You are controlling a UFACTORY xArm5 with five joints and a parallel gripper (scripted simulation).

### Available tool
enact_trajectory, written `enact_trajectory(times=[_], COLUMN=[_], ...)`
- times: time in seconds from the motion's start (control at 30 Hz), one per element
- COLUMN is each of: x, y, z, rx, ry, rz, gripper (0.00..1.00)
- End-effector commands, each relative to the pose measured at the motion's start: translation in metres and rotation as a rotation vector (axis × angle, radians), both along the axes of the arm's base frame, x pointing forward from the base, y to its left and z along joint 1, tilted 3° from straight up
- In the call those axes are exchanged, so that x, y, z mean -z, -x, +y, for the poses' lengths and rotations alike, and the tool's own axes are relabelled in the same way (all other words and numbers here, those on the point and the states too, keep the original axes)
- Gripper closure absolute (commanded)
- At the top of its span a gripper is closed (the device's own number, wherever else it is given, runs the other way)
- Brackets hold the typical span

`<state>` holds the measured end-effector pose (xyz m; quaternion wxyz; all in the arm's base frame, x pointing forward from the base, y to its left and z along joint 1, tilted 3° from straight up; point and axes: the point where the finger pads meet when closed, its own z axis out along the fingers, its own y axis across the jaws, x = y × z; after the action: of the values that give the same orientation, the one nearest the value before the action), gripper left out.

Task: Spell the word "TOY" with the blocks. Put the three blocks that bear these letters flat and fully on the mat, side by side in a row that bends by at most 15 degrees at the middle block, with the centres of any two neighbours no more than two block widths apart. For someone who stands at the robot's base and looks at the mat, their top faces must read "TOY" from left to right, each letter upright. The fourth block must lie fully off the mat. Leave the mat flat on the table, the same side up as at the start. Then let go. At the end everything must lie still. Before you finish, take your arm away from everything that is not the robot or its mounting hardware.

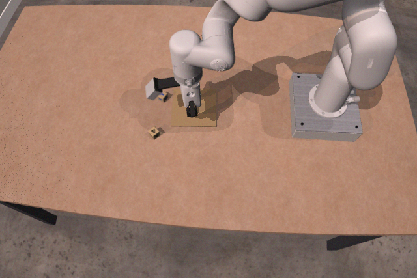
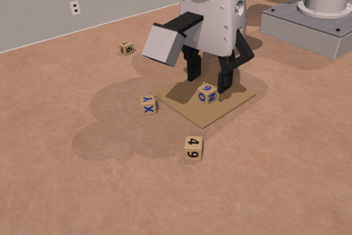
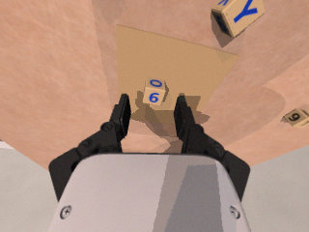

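My claw [image 1: 191,110] [image 2: 209,82] [image 3: 153,103] hangs over the tan mat [image 1: 178,120] [image 2: 202,118] [image 3: 130,43], its two black fingers apart, with nothing gripped between them. In the exterior view, the block with the blue O [image 2: 207,93] [image 3: 154,92] sits on the mat on the near side of my fingers, close to the right-hand one. Its O is on the left side face, an N on the right side face, and a blue 6 or 9 on top.

Just off the mat's left corner, in that same view, the Y block [image 1: 163,96] [image 2: 148,104] [image 3: 238,16] rests on my bench [image 1: 101,167] [image 2: 113,198] [image 3: 48,72], Y up and X facing the near side. Nearer still, also off the mat, lies a block with a black 4 on top [image 1: 154,132] [image 2: 193,148], a 6 or 9 below it. Far left stands another block with black figures [image 2: 126,48] [image 3: 295,117], well apart from the mat. I see no T on the faces shown. My metal base [image 1: 298,128] [image 2: 298,40] stands far right.
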<state>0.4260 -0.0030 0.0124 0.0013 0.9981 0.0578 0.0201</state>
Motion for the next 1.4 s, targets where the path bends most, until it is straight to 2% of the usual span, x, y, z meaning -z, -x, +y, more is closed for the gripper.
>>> enact_trajectory(times=[0.0,0.73,1.37], x=[-0.001,0.0,0.025], y=[-0.001,-0.001,-0.002], z=[0.0,0.0,0.001], rx=[0.0,0.0,0.0], ry=[0.0,0.0,0.0], rz=[-0.003,-0.003,-0.003], gripper=[0.37,0.37,0.37])
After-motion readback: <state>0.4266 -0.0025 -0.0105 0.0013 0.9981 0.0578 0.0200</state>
